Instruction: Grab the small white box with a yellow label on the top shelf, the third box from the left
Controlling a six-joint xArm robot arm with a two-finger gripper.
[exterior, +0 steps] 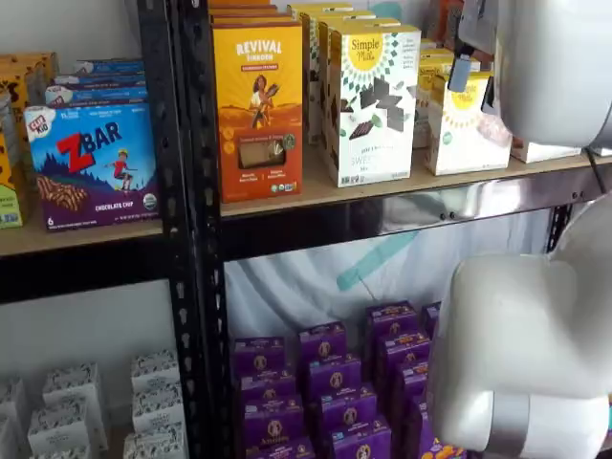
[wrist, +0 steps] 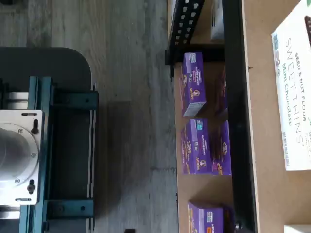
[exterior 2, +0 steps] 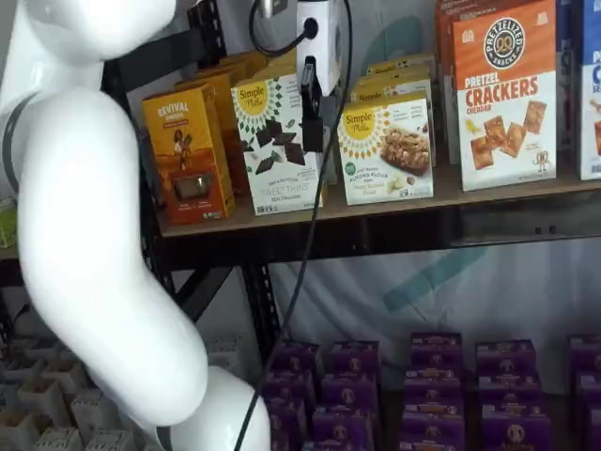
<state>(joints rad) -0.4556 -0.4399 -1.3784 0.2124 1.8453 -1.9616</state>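
The small white box (exterior 2: 385, 150), with a yellow sunburst logo and a baked-snack picture, stands on the top shelf (exterior 2: 394, 209) between a taller white box with chocolate shapes (exterior 2: 277, 141) and a pretzel crackers box (exterior 2: 505, 94). In a shelf view my arm partly hides the small white box (exterior: 464, 124). My gripper (exterior 2: 311, 139) hangs in front of the shelf, just up and left of the small box, between it and the taller box. Its black fingers show side-on with no plain gap and no box in them. The wrist view shows the lower part of the taller box's front (wrist: 291, 92).
An orange Revival box (exterior: 256, 105) stands left of the taller white box. Purple boxes (exterior 2: 432, 385) fill the lower shelf. A black perforated upright (exterior: 182, 191) divides the shelves; a ZBar box (exterior: 91, 163) sits beyond it. My white arm (exterior 2: 84, 235) fills the left foreground.
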